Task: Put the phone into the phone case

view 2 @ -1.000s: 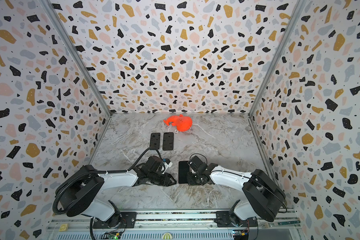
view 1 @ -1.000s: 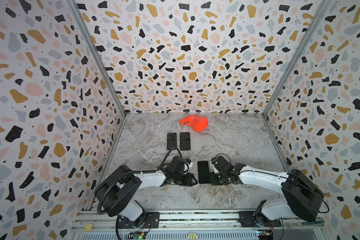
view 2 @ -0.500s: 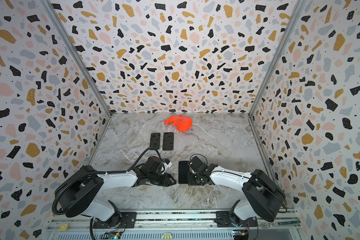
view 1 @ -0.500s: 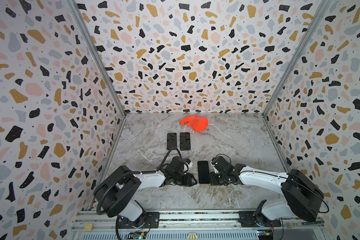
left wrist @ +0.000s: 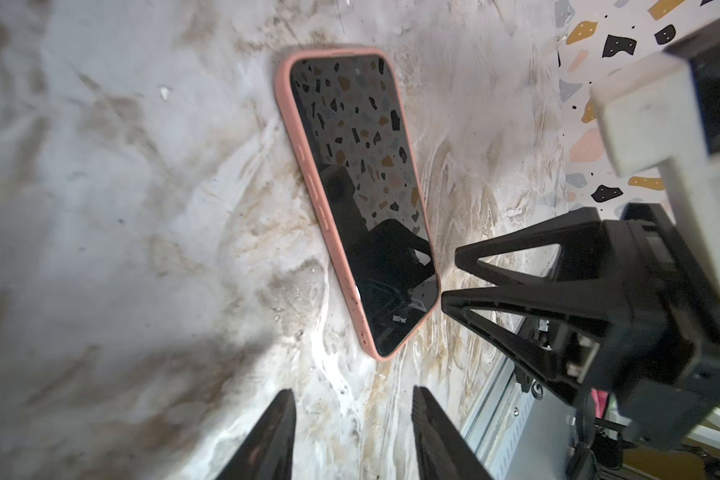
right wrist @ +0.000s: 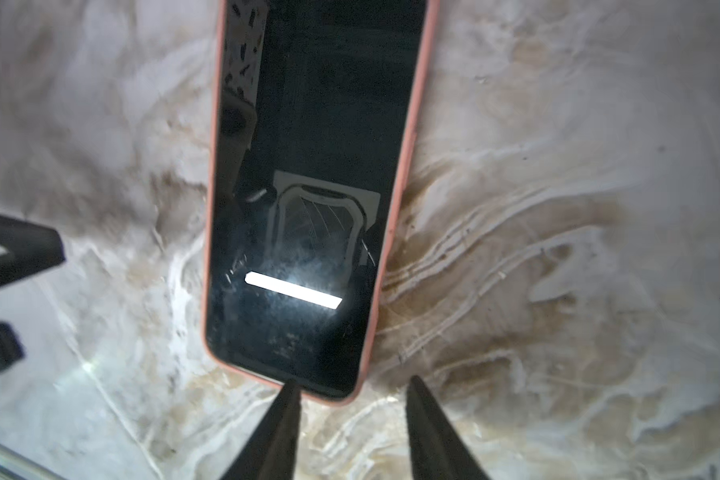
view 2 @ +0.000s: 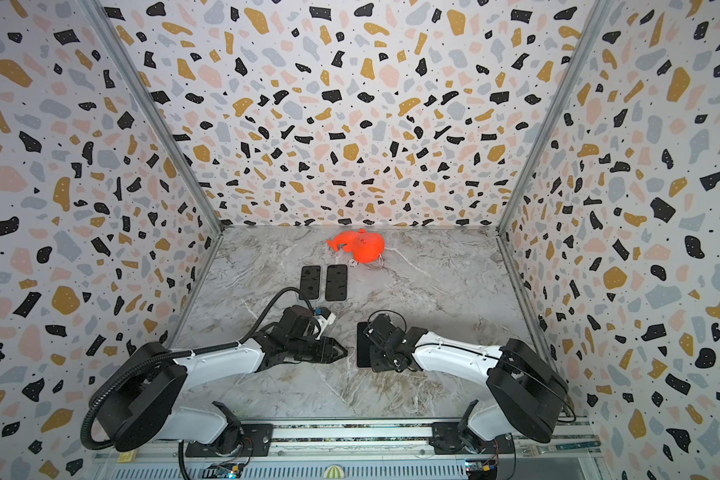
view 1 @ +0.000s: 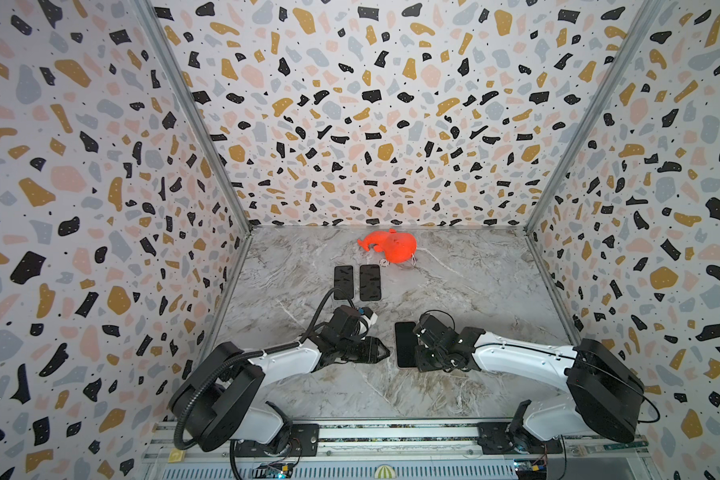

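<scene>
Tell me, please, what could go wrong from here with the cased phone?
1. One fingertip of the open right gripper lies over the end of the pink case; moving off carelessly may drag the phone.
2. The open left gripper sits close by and might bump it.

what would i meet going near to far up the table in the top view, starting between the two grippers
cased phone → two black slabs side by side → orange toy

No word, number or brand is legible, neither on the glossy black phone (left wrist: 362,174) in its salmon-pink rubbery case (left wrist: 306,166) nor elsewhere.
</scene>
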`<state>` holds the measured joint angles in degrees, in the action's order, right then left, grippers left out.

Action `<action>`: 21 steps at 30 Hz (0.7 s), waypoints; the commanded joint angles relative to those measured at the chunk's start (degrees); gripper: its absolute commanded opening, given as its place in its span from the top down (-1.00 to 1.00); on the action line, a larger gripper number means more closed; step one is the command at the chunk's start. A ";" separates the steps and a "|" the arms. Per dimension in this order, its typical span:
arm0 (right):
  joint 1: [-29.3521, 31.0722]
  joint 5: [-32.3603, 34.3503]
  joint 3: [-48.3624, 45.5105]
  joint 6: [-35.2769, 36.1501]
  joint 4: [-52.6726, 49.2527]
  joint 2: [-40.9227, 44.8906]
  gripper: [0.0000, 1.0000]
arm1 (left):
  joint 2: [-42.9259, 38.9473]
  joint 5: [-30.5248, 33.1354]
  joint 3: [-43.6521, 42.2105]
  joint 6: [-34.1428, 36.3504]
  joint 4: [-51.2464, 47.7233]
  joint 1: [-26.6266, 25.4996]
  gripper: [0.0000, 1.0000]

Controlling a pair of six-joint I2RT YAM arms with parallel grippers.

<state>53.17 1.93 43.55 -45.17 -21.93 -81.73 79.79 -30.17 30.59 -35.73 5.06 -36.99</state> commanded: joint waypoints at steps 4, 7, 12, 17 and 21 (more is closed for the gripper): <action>0.89 6.33 6.37 -2.02 -2.85 -2.37 -0.71 | -3.94 3.31 -0.32 1.88 -5.33 3.65 -0.32; 1.53 7.75 9.50 -2.77 -4.32 -5.98 -0.75 | -6.05 5.01 0.07 3.04 -8.44 5.48 -0.51; 2.75 8.84 13.96 -4.09 -6.85 -11.74 -0.79 | -7.94 5.08 0.35 4.16 -10.74 7.41 -0.61; 4.49 11.25 16.49 -5.18 -10.26 -16.95 -0.86 | -8.07 4.25 0.03 4.25 -10.35 7.64 -0.63; 4.94 10.75 16.55 -6.17 -11.18 -19.91 -0.87 | -8.11 3.77 0.00 4.32 -9.93 7.72 -0.63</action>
<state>57.89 11.68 59.33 -49.87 -28.95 -100.42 72.40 -25.87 30.59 -32.32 -4.97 -29.63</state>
